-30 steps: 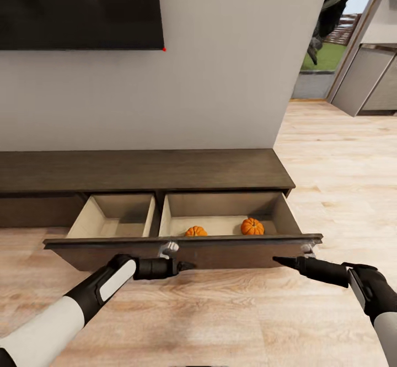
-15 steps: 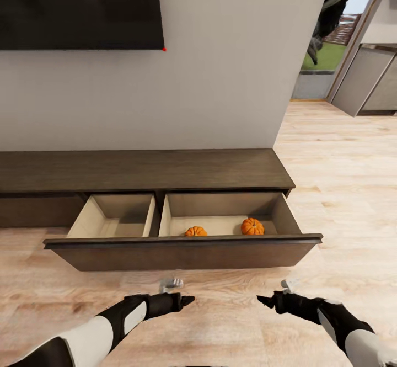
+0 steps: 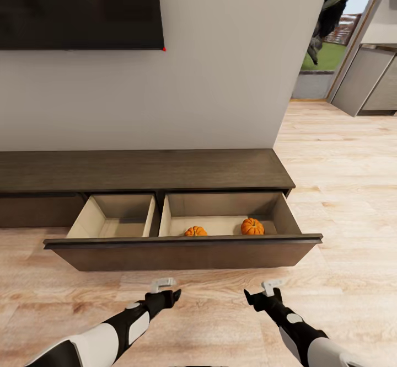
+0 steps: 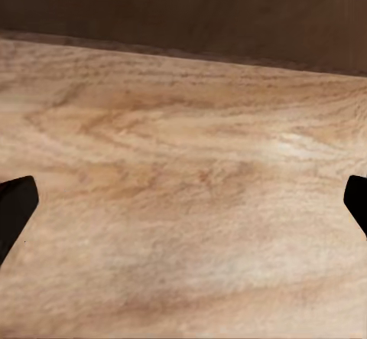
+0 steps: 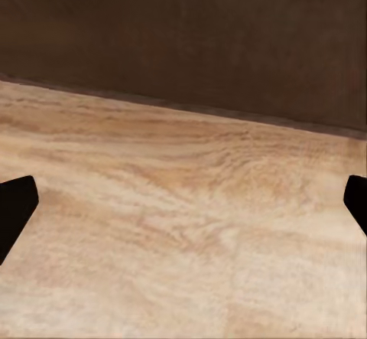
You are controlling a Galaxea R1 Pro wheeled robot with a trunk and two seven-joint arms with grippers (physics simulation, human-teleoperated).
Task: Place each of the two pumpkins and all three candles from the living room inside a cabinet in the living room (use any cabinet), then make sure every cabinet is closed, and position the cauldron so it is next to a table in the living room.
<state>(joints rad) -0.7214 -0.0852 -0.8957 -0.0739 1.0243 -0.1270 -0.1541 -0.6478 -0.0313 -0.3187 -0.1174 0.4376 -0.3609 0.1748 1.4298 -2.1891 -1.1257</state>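
The long dark-brown cabinet point(image 3: 143, 169) stands against the wall with its wide drawer pulled out. Two orange pumpkins point(image 3: 196, 231) point(image 3: 252, 226) lie in the drawer's right pale compartment, and the left compartment point(image 3: 113, 216) holds nothing. My left gripper point(image 3: 173, 294) and right gripper point(image 3: 250, 297) hover over the wood floor a little short of the drawer front point(image 3: 182, 253). Both are open and hold nothing. In each wrist view the black fingertips point(image 4: 15, 209) point(image 5: 15, 205) sit wide apart, with the drawer front point(image 4: 183, 10) point(image 5: 183, 33) ahead. Candles, cauldron and low table are out of view.
A dark TV point(image 3: 80, 8) hangs on the wall above the cabinet. To the right the wood floor point(image 3: 342, 190) runs on past the wall's corner toward grey kitchen units point(image 3: 364, 80) and a doorway with a plant point(image 3: 331, 8).
Both arms have drawn back from the drawer front toward me and come closer together. The drawer and the pumpkins have not moved.
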